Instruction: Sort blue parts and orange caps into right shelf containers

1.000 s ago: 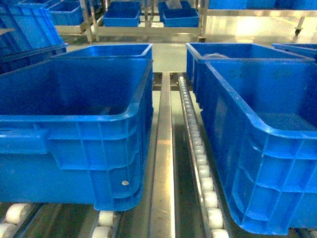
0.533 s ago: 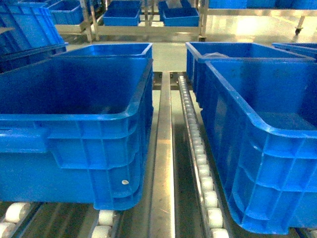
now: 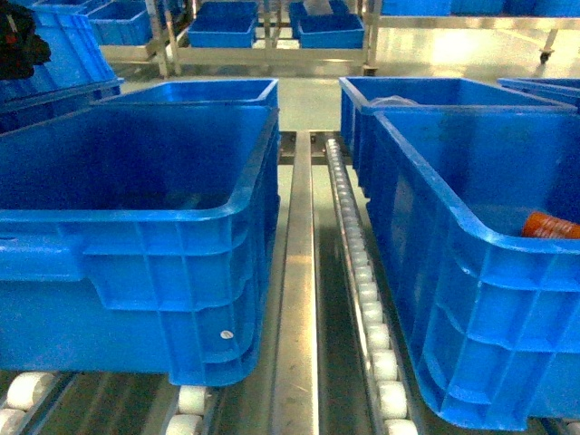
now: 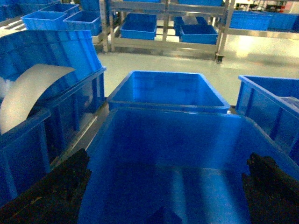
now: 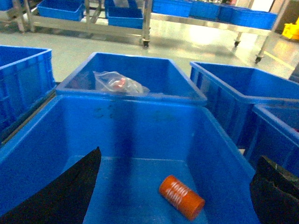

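One orange cap (image 5: 181,196) in right crate (image 5: 140,122), seemingly loose

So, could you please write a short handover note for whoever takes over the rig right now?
Left gripper: open, holding nothing, over the near left crate.
Right gripper: open, holding nothing, over the near right crate.
Orange cap: lying on its side on that crate's floor.
Done: one cap binned.
Left: no blue parts visible except the one in the near left crate; a clear bag lies in the crate behind the right one, contents unclear.

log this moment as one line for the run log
orange cap lying inside near right crate | right gripper open above it | left gripper open over left crate | clear bag in far crate
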You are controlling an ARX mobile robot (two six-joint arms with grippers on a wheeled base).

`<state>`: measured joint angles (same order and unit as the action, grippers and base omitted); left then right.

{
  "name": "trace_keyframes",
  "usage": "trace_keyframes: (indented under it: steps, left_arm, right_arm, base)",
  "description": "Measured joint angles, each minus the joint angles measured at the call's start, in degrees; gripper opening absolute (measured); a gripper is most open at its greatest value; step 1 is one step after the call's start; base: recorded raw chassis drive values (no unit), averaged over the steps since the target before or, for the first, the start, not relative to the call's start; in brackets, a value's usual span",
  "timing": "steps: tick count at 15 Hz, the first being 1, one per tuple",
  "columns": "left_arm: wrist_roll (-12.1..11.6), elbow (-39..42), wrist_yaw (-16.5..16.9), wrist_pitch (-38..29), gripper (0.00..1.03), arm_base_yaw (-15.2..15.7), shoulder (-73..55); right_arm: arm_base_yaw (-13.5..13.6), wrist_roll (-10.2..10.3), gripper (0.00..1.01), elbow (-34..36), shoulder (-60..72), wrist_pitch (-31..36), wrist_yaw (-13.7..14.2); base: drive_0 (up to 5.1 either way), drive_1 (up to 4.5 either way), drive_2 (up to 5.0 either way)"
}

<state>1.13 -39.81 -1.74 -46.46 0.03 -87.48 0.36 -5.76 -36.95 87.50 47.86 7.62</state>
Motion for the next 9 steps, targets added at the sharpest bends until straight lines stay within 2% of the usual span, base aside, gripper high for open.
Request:
trace_keyframes:
  steps: [1, 2, 3, 4, 5, 7, 9]
  left_arm:
    - [0.63, 1.70, -2.01, 0.15, 0.98, -0.22, 1.60]
    - [1.05, 1.81, -2.32, -0.11, 0.98, -0.22, 2.21]
    - [0.94, 1.97, -1.42, -0.50, 0.95, -0.20, 2.40]
    - [0.13, 4.83, 1.09, -2.21, 0.83, -0.09, 4.02]
    - [-0.09, 12.33, 1.66, -4.33, 0.61, -0.09, 9.33]
    - [-0.09, 17.22, 1.66, -5.29, 0.41, -0.09, 13.18]
    - [-0.09, 22.67, 1.64, -5.49, 0.18, -0.09, 17.64]
  right_arm:
    - [0.00, -0.37, 0.98, 0.28, -0.63, -0.20, 1.49]
    - [0.00, -0.52, 0.98, 0.28, -0.72, -0.15, 1.66]
    - [-0.09, 0.85, 0.91, 1.68, -0.85, 3.41, -2.12]
    - [-0.11, 2.89, 0.78, 5.77, -3.63, 4.96, -6.54]
    - [-0.07, 4.48, 0.56, 12.22, -8.70, 6.47, -7.54]
    - [-0.07, 4.83, 0.38, 16.65, -12.31, 6.73, -7.54]
    - [-0.07, 4.92, 0.12, 21.70, -17.31, 6.58, -7.54]
  base:
    - [0.0, 0.00, 0.0]
    - [0.0, 0.00, 0.0]
    - [0.0, 0.00, 0.0]
    - [0.0, 0.00, 0.0]
    - [0.0, 0.00, 0.0]
    - [0.0, 0.00, 0.0]
    - [0.0, 0.00, 0.0]
